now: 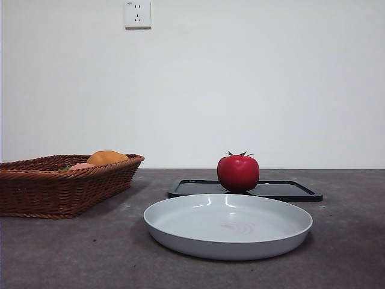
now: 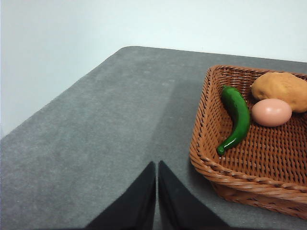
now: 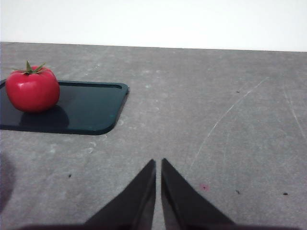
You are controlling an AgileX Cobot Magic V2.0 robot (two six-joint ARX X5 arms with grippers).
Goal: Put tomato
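The right gripper (image 3: 158, 165) hangs above bare grey table (image 3: 216, 120), its two black jaws drawn together to a thin slit, with nothing between them. The tomato (image 3: 32, 90) sits well apart from it, upright on a black tray (image 3: 91, 112) and near the middle of that tray. The tomato is glossy, bright red, round with faint lobes, and bears a small dark green spiky crown on top; its skin appears unmarked. The left gripper (image 2: 157, 167) is likewise closed to a slit and empty, over the table just beside a brown wicker basket (image 2: 211, 158). The basket contains a green chilli pepper (image 2: 237, 117), a pale pink fruit (image 2: 271, 112) and an orange-yellow fruit (image 2: 280, 88). In the front view a grey plate (image 1: 180, 238) lies before the tray, empty.
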